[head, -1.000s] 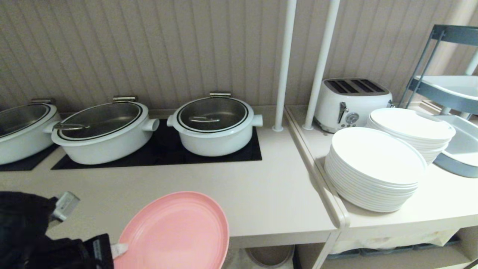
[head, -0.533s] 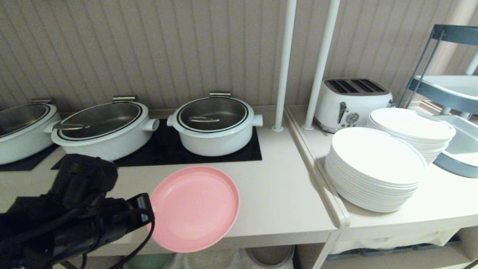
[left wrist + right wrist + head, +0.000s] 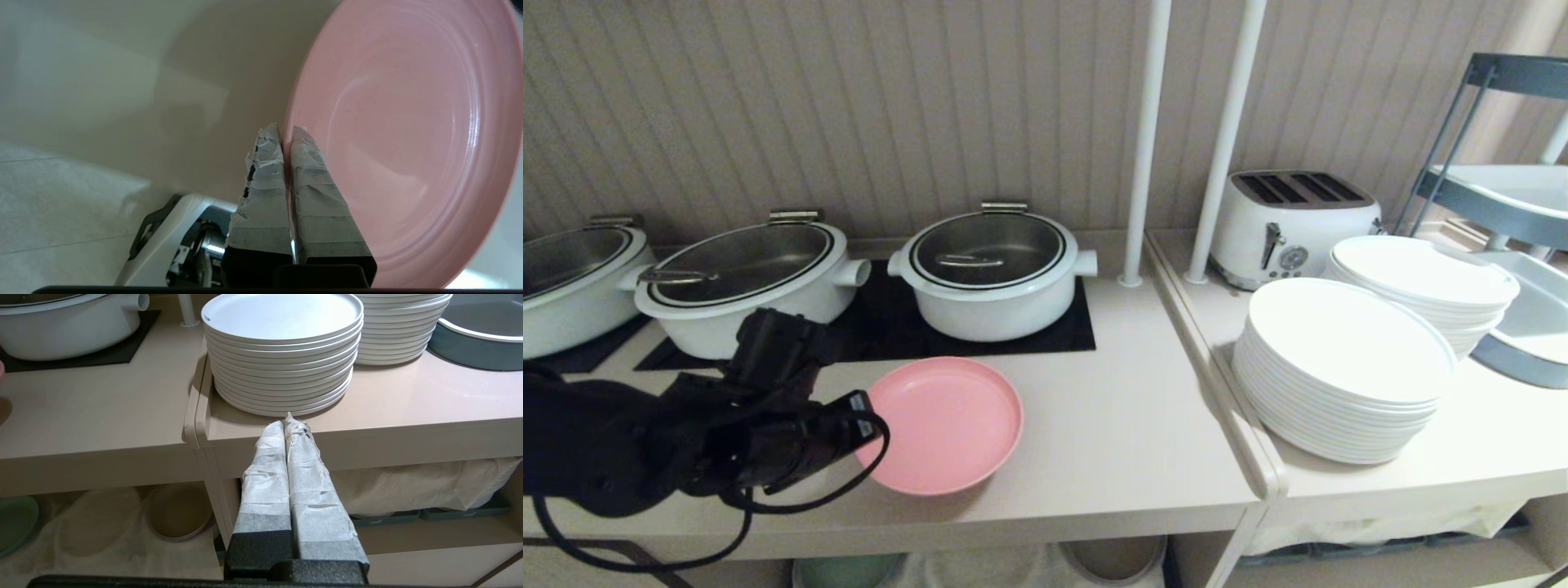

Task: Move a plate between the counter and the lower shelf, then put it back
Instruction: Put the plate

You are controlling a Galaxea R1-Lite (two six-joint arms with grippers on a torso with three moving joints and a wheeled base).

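From my head camera, the left arm (image 3: 645,445) covers the near-left rim of the plate (image 3: 943,420), so I can't see the grip there. The lower shelf (image 3: 980,567) is cut off by the bottom edge, showing only slivers of a green plate (image 3: 845,569) and a brown-grey plate (image 3: 1115,559). The leftmost pot (image 3: 572,286) runs off the left edge.

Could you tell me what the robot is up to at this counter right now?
The left pincer is shut on the rim of the pink plate, holding it low over the counter, just in front of the black hob. The lower shelf beneath holds a green plate and a brown-grey plate. The right pincer is shut and idle, facing the white plate stack.
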